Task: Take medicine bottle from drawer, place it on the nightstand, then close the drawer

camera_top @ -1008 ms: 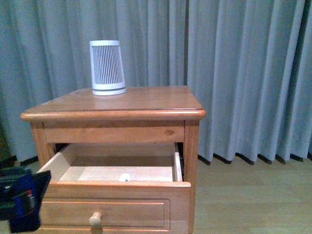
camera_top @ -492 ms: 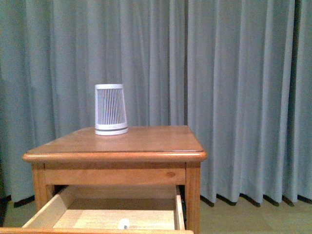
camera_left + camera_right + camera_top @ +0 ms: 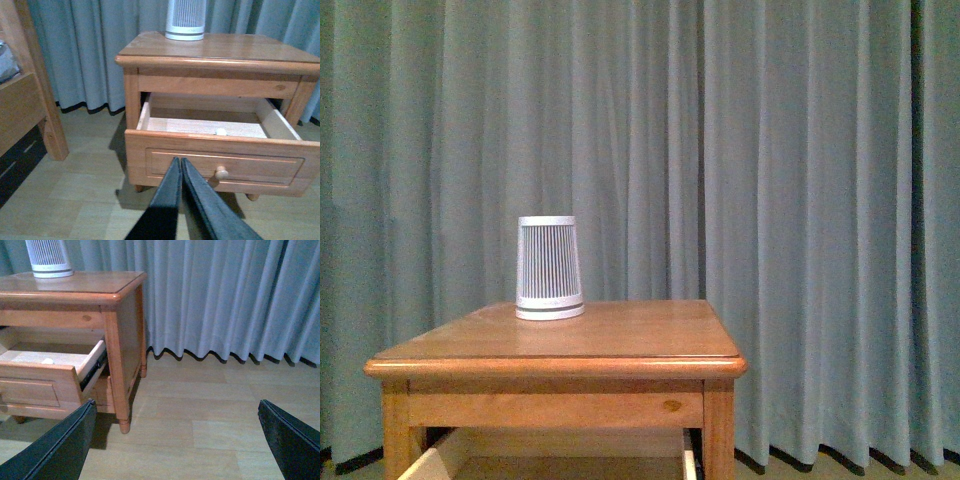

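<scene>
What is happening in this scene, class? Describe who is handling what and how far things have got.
A two-armed robot faces a nightstand whose upper drawer is pulled open. The medicine bottle sits inside, not yet picked up. The left claw is shut and empty in front of the drawer; the right claw is open, off to the nightstand's side. A ribbed white cone stands on top.

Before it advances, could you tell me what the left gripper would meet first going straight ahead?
Probably the front of the open drawer, just beside its knob, though depth is unclear.
</scene>
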Robot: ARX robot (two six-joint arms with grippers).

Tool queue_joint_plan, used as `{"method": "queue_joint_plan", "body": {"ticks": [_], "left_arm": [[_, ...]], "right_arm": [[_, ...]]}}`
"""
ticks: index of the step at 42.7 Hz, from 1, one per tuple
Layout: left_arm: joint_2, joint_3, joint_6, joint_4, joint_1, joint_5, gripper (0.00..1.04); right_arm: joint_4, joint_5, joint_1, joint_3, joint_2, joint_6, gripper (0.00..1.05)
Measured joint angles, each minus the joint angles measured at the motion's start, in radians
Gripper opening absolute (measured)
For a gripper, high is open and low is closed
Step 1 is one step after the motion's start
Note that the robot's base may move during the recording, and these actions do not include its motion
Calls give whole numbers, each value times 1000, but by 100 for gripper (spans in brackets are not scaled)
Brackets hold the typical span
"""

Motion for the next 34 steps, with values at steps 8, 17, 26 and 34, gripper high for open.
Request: {"method": "queue_joint_plan", "body": {"ticks": [8,17,26,34], "left_arm": [[-50,-21,1,-27,33,10,3],[-98,-37,1,-59,34,10,3],[-156,-73,2,-74,34,11,3],[-331,-72,2,-256,34,11,3]], "right_arm": [[0,0,0,0,0,0,98],[0,0,0,0,0,0,98],[0,0,0,0,0,0,98],[0,0,0,0,0,0,98]]}}
